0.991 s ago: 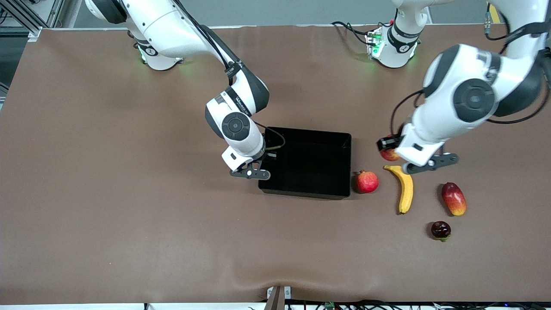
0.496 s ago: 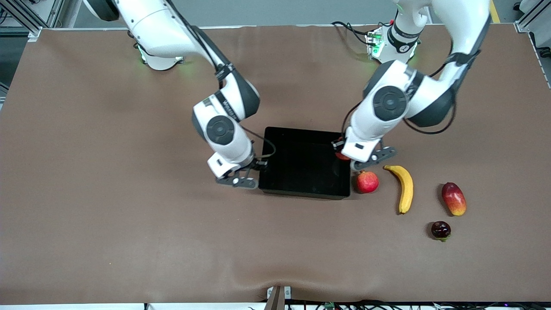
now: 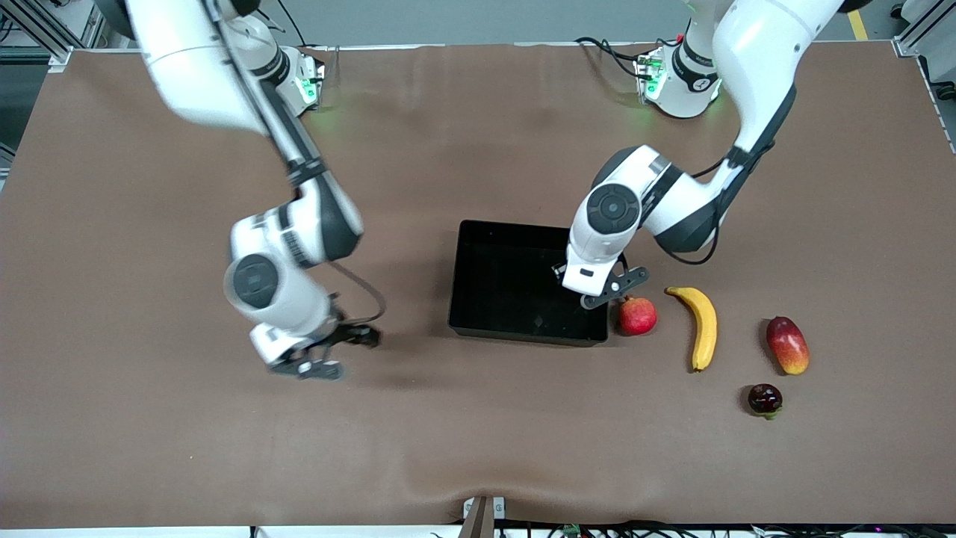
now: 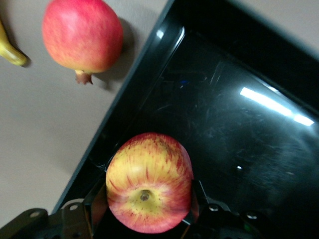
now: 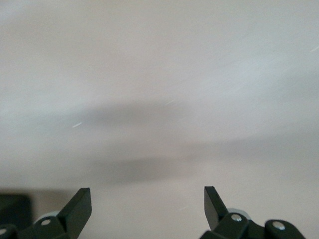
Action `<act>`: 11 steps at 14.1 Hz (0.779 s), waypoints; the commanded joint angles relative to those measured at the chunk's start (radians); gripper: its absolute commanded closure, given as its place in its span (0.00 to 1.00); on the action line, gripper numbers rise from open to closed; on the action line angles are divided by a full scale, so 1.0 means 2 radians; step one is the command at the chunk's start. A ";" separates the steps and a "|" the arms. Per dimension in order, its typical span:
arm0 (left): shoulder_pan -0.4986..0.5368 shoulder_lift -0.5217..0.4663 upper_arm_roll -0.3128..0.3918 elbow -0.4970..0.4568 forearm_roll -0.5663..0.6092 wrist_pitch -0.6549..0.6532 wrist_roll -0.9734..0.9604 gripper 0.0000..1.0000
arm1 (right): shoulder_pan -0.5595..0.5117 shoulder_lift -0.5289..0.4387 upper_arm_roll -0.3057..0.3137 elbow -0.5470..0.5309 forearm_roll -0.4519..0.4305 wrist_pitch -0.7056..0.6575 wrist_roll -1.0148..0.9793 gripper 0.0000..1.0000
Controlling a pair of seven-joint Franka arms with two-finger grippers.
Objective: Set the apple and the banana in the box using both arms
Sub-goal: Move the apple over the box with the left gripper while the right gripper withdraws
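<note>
My left gripper (image 3: 590, 288) is shut on the apple (image 4: 149, 181), red with yellow streaks and a dimpled top. It holds the apple above the black box (image 3: 508, 288), by the wall toward the left arm's end of the table. The box also shows in the left wrist view (image 4: 224, 109). In the front view the wrist hides the apple. The yellow banana (image 3: 702, 325) lies on the table beside the box, toward the left arm's end, and its tip shows in the left wrist view (image 4: 10, 50). My right gripper (image 3: 321, 351) is open and empty over bare table (image 5: 159, 99), off the box toward the right arm's end.
A pinkish-red fruit with a crown nub (image 3: 637, 315) lies just outside the box wall, between box and banana, and shows in the left wrist view (image 4: 82, 35). A red-yellow mango (image 3: 787, 344) and a small dark fruit (image 3: 765, 399) lie past the banana.
My left gripper has carried the apple from the box's rim further in over the box floor. My right arm has swung away from the box, toward the right arm's end.
</note>
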 commanded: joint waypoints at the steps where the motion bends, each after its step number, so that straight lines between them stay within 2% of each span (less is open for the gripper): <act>1: -0.004 0.018 -0.001 0.004 0.013 0.007 -0.016 1.00 | -0.051 -0.002 0.010 -0.002 -0.012 0.006 -0.060 0.00; 6: -0.007 0.044 -0.002 0.005 0.013 0.009 -0.016 1.00 | -0.128 0.017 0.010 0.000 -0.011 0.066 -0.151 0.00; 7: -0.007 0.045 -0.002 0.006 0.013 0.009 -0.016 0.97 | -0.136 0.022 0.010 0.001 -0.011 0.087 -0.158 0.00; 8: -0.007 0.045 -0.002 0.006 0.013 0.009 -0.016 0.73 | -0.142 0.029 0.010 0.001 -0.011 0.111 -0.158 0.00; 9: -0.007 0.045 -0.002 0.007 0.013 0.009 -0.016 0.19 | -0.143 0.037 0.010 0.001 -0.011 0.134 -0.157 0.00; 10: -0.007 0.045 -0.002 0.008 0.012 0.009 -0.017 0.00 | -0.143 0.045 0.010 0.004 -0.012 0.157 -0.157 0.00; 11: -0.006 0.042 -0.002 0.010 0.013 0.009 -0.016 0.00 | -0.144 0.048 0.010 0.005 -0.012 0.169 -0.158 0.00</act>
